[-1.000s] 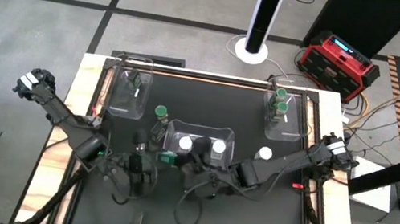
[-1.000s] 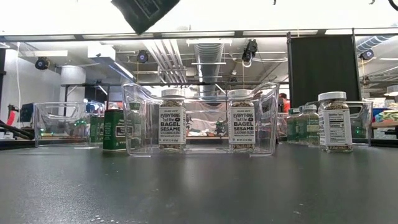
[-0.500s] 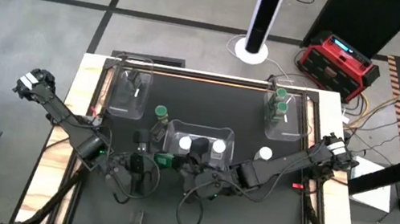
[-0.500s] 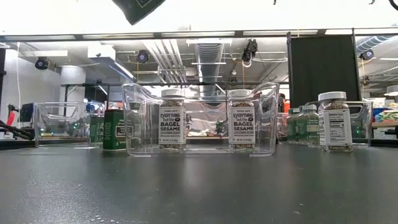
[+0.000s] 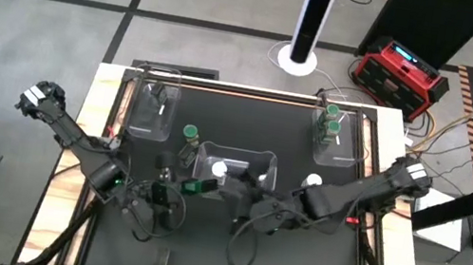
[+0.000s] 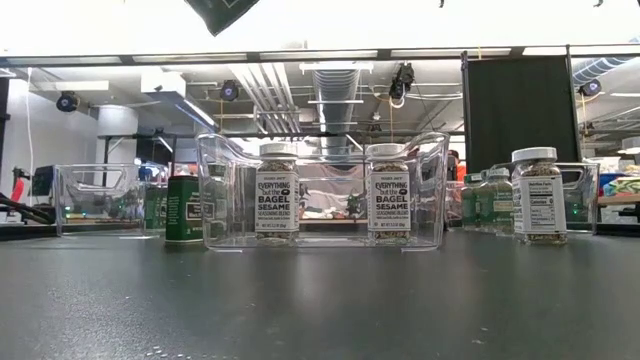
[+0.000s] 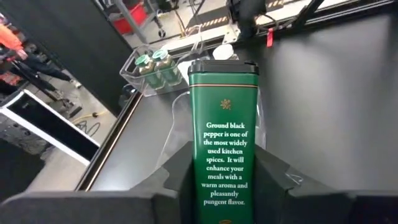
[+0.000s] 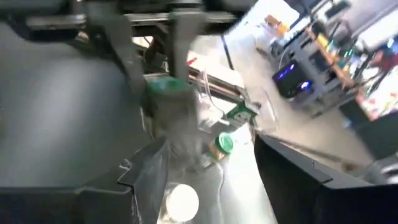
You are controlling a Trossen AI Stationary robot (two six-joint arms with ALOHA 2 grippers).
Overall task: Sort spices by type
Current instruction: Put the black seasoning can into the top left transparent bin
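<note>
My left gripper [image 5: 187,186] is shut on a green tin of ground black pepper [image 7: 224,137], held above the table just left of the middle clear bin [image 5: 238,155]. That bin holds two white-lidded spice jars [image 6: 277,193] [image 6: 388,193]. My right gripper [image 5: 243,197] hovers at the bin's near side, open, with nothing between its fingers [image 8: 68,199]. Another green tin [image 6: 183,208] and a green-lidded jar [image 5: 189,131] stand on the table left of the bin. A white-lidded jar [image 5: 313,180] stands to its right. My left gripper pinches the tin's bottom end [image 7: 225,193] between its two fingers, one on each side wall. The tin runs along the fingers, lid end away from the wrist and text face toward the camera. It is lifted clear of the table.
A clear bin [image 5: 152,109] at the far left holds a dark-lidded jar. A clear bin [image 5: 333,134] at the far right holds green-lidded jars. A small dark object [image 5: 164,258] lies near the front edge. The near half of the black tabletop [image 6: 320,300] has my arms and their cables over it.
My right arm has swung toward the table's right edge, and its gripper has shifted right along the middle bin's near side. My left gripper has gone a little upward with the tin.
</note>
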